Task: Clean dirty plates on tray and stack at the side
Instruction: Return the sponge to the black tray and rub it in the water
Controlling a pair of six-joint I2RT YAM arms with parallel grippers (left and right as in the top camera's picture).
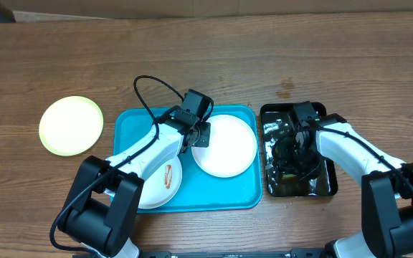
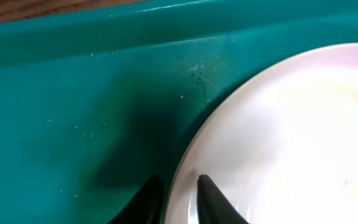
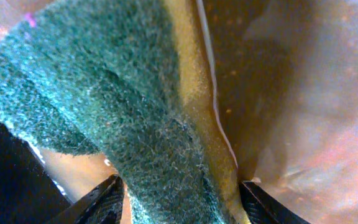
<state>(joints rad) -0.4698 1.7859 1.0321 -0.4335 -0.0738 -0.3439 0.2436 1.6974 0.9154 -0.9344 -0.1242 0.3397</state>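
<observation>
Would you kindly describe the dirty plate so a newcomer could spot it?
Find the turquoise tray in the table's middle. Of its two white plates, the dirty plate sits nearest the robot, partly under the left arm; unlike the other white plate, it shows a bold reddish-brown streak.

Even overhead light; plate (image 2: 291, 143) washed out, glare on blk tray (image 1: 300, 188); wrist cams mostly sharp.

The left arm (image 1: 145, 149) covers half the smeared plate (image 1: 168, 178) at the near-left corner of the tray (image 1: 244, 193); the sponge (image 3: 123, 112) runs past the right wrist view's edges.
</observation>
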